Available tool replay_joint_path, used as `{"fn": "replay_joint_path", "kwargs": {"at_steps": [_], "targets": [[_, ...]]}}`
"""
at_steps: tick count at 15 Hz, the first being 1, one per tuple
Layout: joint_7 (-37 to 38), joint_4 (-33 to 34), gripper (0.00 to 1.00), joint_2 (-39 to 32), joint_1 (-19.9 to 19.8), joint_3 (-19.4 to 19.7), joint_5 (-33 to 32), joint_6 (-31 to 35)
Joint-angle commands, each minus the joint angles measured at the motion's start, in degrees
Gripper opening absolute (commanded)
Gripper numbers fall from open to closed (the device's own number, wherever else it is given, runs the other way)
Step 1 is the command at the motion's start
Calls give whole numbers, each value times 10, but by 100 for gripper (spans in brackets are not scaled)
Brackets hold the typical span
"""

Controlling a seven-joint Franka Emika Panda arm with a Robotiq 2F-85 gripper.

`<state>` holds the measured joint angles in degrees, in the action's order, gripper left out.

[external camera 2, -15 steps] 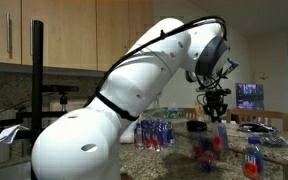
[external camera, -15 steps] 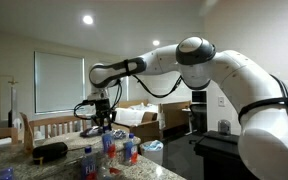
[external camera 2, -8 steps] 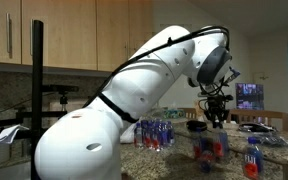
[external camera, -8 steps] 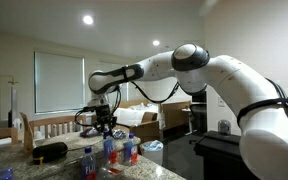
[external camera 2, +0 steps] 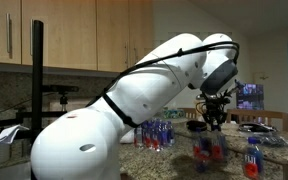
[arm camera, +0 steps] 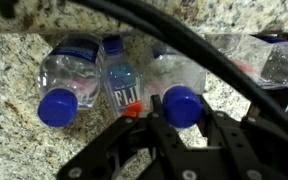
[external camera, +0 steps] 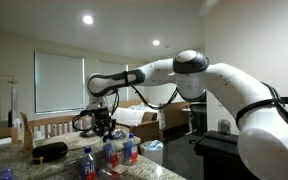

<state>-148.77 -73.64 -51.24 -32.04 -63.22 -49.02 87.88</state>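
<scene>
In the wrist view my gripper [arm camera: 182,112] is shut around the blue cap of a clear water bottle [arm camera: 180,102], one finger on each side of the cap. Beside it are a Fiji-labelled bottle [arm camera: 122,85] and another blue-capped bottle [arm camera: 69,85], all on a speckled granite counter [arm camera: 14,130]. In both exterior views the gripper [external camera: 103,125] [external camera 2: 216,118] hangs low over a cluster of bottles [external camera: 120,152] [external camera 2: 205,150]. The body of the gripped bottle is plainly visible above the cap.
More bottles lie to the right in the wrist view [arm camera: 284,65]. A shrink-wrapped pack of bottles [external camera 2: 160,133] stands further back on the counter. A dark object [external camera: 50,151] lies near the counter's far end, with chairs [external camera: 54,126] behind it.
The arm has lowered, bringing the gripper down closer to the bottles on the counter. The jaws have stayed shut throughout.
</scene>
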Motion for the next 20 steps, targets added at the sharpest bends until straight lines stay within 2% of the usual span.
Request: {"fn": "replay_joint_path", "kwargs": {"at_steps": [1, 11, 12, 16, 20], "targets": [[-6, -11, 13, 3, -34, -31, -15, 5], [-5, -46, 13, -33, -103, -100, -49, 14], [-5, -56, 13, -44, -127, -129, -67, 4], [-5, -72, 13, -72, -156, -171, -103, -1], [-5, -72, 13, -105, -163, -196, -122, -26]]}}
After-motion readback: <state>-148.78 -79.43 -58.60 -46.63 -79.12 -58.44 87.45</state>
